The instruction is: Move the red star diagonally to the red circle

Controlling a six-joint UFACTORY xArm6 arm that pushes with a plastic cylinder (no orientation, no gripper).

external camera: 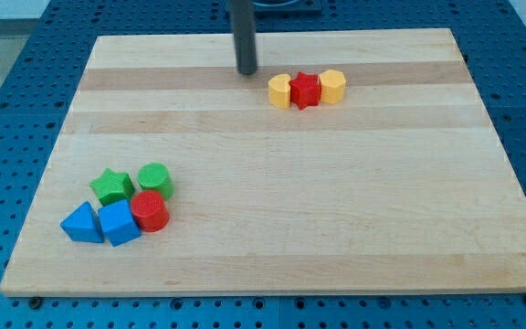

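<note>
On the wooden counter [272, 183], the red star [305, 90] sits toward twelve o'clock, wedged in a row between a yellow heart-like block [280, 91] at its nine o'clock and a yellow hexagon [332, 86] at its three o'clock, touching both. Its points spread evenly, so no long axis can be made out. The arm carries no pincer; my tip [247, 71] rests near the star's ten o'clock, apart from the row. The red circle [150, 211] lies well apart toward seven o'clock, clustered with a green star [111, 185], green cylinder [154, 178], blue cube [118, 223] and blue triangle [81, 223].
</note>
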